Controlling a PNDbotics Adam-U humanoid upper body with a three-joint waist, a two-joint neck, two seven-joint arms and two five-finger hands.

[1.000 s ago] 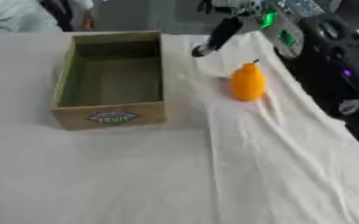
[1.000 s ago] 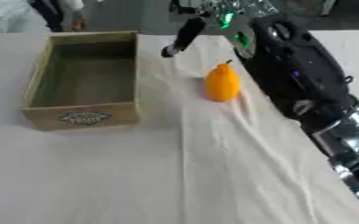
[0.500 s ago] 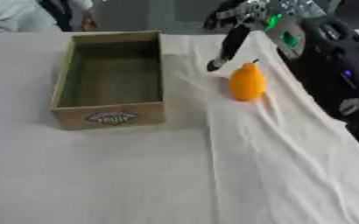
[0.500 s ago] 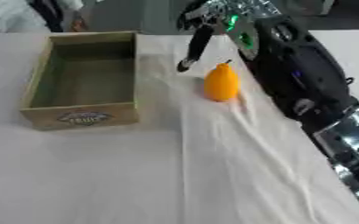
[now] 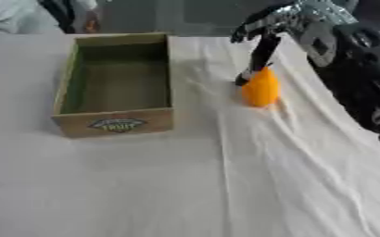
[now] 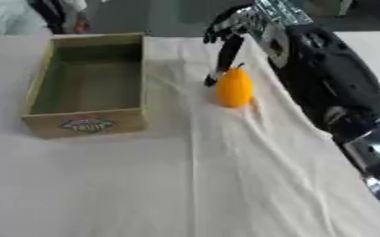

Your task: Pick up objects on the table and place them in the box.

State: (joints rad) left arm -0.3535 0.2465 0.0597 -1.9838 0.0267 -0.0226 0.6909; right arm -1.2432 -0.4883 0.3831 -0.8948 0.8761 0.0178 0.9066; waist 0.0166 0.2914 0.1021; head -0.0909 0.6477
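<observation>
Left eye view: orange fruit [image 5: 261,89] on the cloth-covered table [image 5: 144,185], just right of the empty box [image 5: 116,83]. Right hand [image 5: 262,41] above it, fingers extended downward, one close to the fruit's left side; nothing held. Advice: bring the thumb round the far side before lifting.

Right eye view: adds the right forearm's length. Left hand absent.

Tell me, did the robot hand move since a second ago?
Yes. The right robot hand has come down and toward the orange fruit, away from the box; its dark finger now reaches down beside the fruit's top.
</observation>
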